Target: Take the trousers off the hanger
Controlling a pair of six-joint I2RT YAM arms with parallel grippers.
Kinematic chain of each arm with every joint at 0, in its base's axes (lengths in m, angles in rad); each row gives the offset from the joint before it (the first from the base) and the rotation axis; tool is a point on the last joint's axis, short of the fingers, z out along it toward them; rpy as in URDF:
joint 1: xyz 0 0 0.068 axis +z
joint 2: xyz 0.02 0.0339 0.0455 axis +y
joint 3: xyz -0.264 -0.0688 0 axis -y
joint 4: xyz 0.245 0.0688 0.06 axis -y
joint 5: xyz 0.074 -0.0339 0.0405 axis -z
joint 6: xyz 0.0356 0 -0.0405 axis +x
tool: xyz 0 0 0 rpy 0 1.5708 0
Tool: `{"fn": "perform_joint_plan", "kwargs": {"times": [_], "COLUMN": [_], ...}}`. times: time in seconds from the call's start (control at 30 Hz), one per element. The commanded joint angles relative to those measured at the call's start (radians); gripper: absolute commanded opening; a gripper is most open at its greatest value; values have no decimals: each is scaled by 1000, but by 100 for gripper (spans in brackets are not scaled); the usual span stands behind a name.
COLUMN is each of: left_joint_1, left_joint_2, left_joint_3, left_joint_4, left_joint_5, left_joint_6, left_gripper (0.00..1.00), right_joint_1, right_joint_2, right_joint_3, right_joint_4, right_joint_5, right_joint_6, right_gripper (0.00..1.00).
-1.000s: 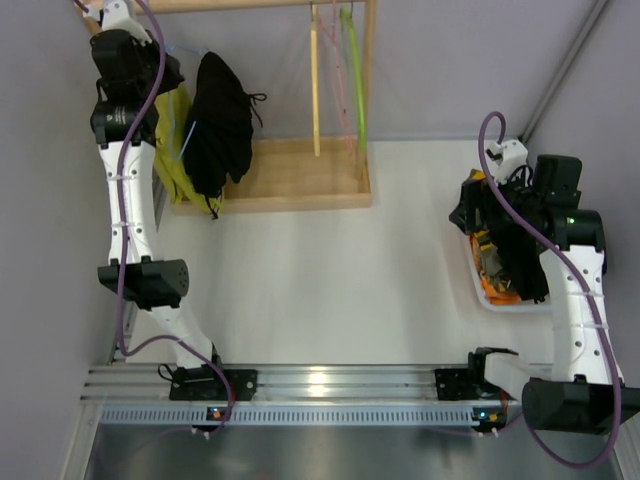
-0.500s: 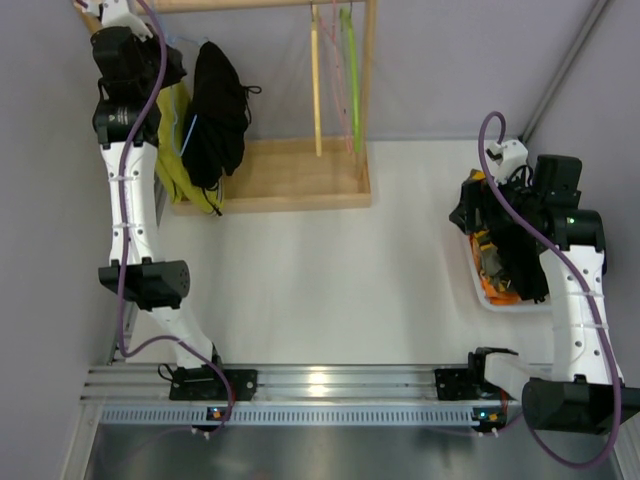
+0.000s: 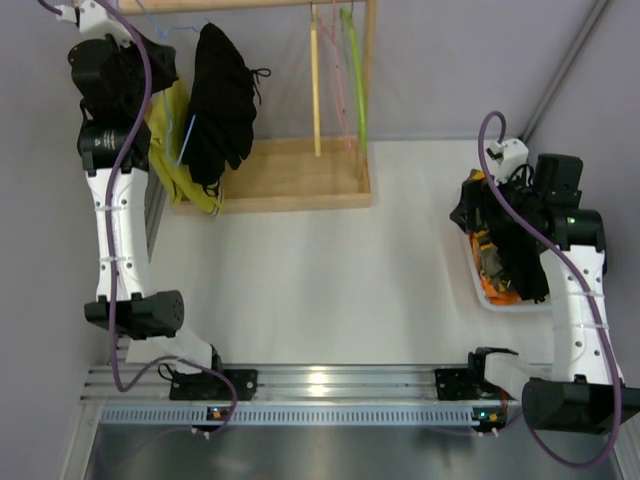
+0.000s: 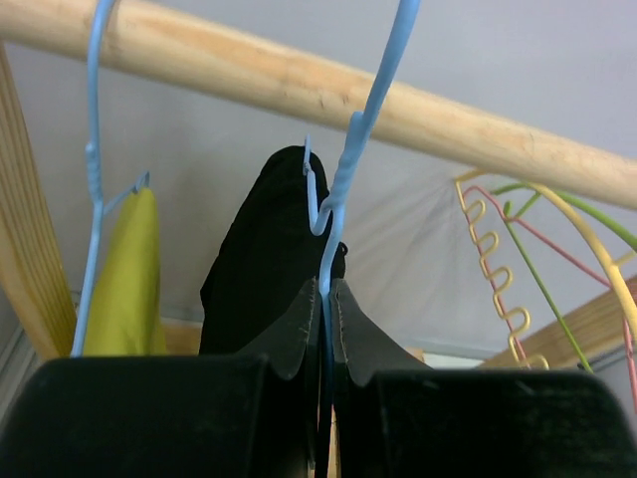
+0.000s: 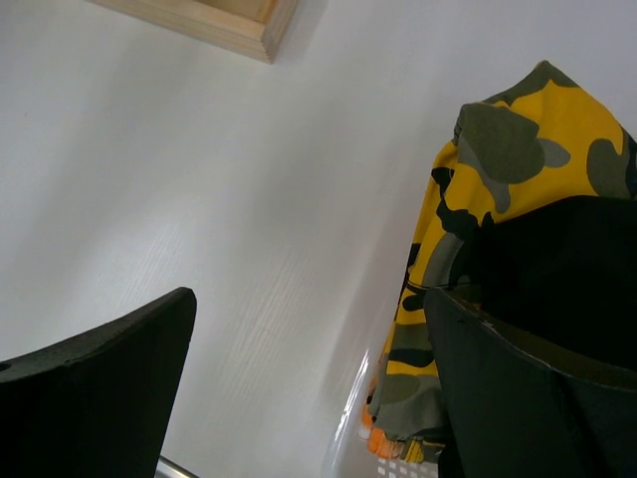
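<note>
The black trousers (image 3: 222,105) hang bunched on the thin light-blue wire hanger (image 3: 186,141) at the left of the wooden rack. In the left wrist view the trousers (image 4: 267,259) hang beyond the hanger (image 4: 346,169), whose hook goes up over the wooden rail (image 4: 299,90). My left gripper (image 4: 325,304) is shut on the hanger's wire neck just under the hook. In the top view the left gripper (image 3: 120,62) is high at the rack's left end. My right gripper (image 5: 309,368) is open and empty over the table beside a bin, far from the rack.
A second blue hanger (image 4: 92,179) with yellow-green cloth (image 3: 175,150) hangs just left of the trousers. Yellow, pink and green hangers (image 3: 345,70) hang at the rack's right. The rack has a wooden base tray (image 3: 300,175). A white bin (image 3: 478,285) of camouflage clothes sits at right.
My left arm has risen and shifted left with the hanger; the trousers have swung up and slightly right with it. The right arm has not moved.
</note>
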Motion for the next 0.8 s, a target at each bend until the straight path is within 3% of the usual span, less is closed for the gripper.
{"fn": "perform_joint_plan", "kwargs": {"times": [0.0, 0.27, 0.43, 0.57, 0.77], "left_joint_1": [-6, -6, -6, -6, -6], "left_joint_2": [-168, -384, -479, -538, -601], "left_joint_3": [-90, -355, -452, -512, -552], "left_joint_4": [181, 174, 126, 105, 48], "left_joint_5": [53, 103, 117, 133, 156], "left_joint_6": [-28, -74, -126, -163, -210], "left_gripper": [0, 0, 0, 0, 0], "right_joint_1": [12, 16, 71, 199, 532], "right_joint_2": [-19, -43, -74, -100, -70], "right_joint_3": [65, 94, 80, 38, -19], "right_joint_4": [79, 211, 375, 514, 703], "right_joint_5": [-26, -155, -145, -64, 173], "right_joint_6": [-15, 64, 146, 183, 98], "right_gripper": [99, 99, 99, 99, 99]}}
